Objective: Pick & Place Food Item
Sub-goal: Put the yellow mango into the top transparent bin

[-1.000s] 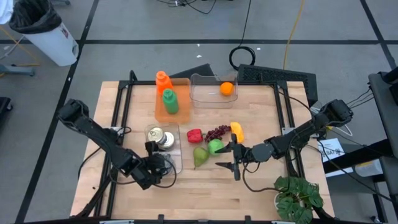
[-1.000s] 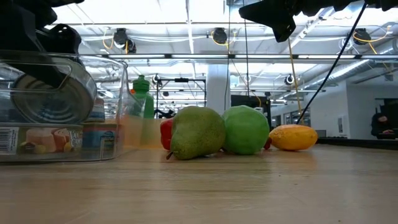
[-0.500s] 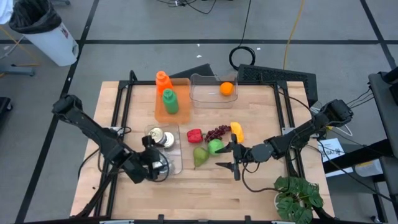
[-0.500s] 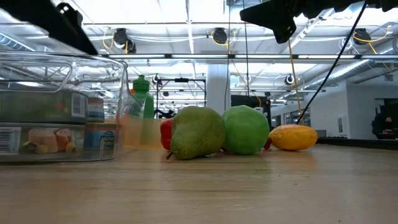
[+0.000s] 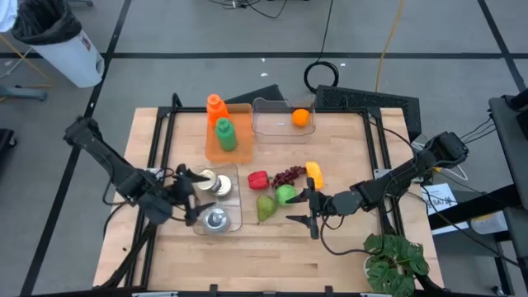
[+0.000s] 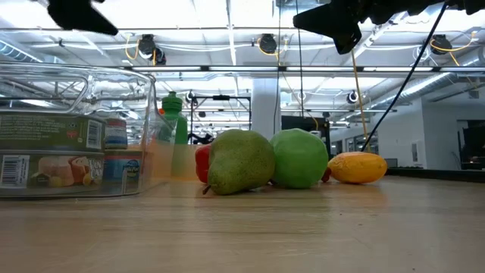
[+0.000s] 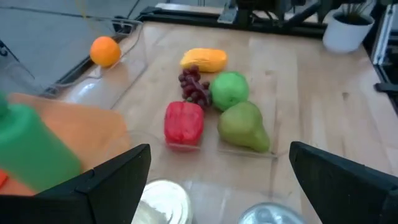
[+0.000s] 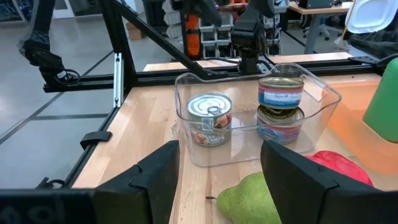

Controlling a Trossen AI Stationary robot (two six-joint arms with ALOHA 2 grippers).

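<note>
**Left gripper wide over the can bin, right gripper parked by the fruit**

Nearest the front edge, the potted plant (image 5: 394,262) sits at the table's right corner, and the bare wood of the table (image 5: 272,260) runs open across the whole near strip. Just beyond it, the left gripper (image 5: 188,195) hangs above the clear bin (image 5: 239,216), fingers spread as wide as they go and holding nothing. Below it a silver can (image 5: 216,220) stands alone in the bin's near half, with the stacked cans (image 8: 280,106) in the far half.

Over on the right, the right gripper (image 5: 308,210) hovers off the wood, jaws about half open, empty, just right of the pear (image 5: 265,207) and the green apple (image 5: 285,195). Neither fruit is touched. There is free table to the right of this gripper, out to the black frame rail.

Further back, the red pepper (image 5: 257,179), the grapes (image 5: 288,175) and the yellow mango (image 5: 313,173) cluster close together behind the pear and apple. Farther still, the green bottle (image 5: 225,134) and orange bottle (image 5: 216,106) stand on the orange board (image 5: 241,128), and beside them, to the right, the far clear container (image 5: 268,122) holds one orange (image 5: 301,117) at the far edge.
</note>
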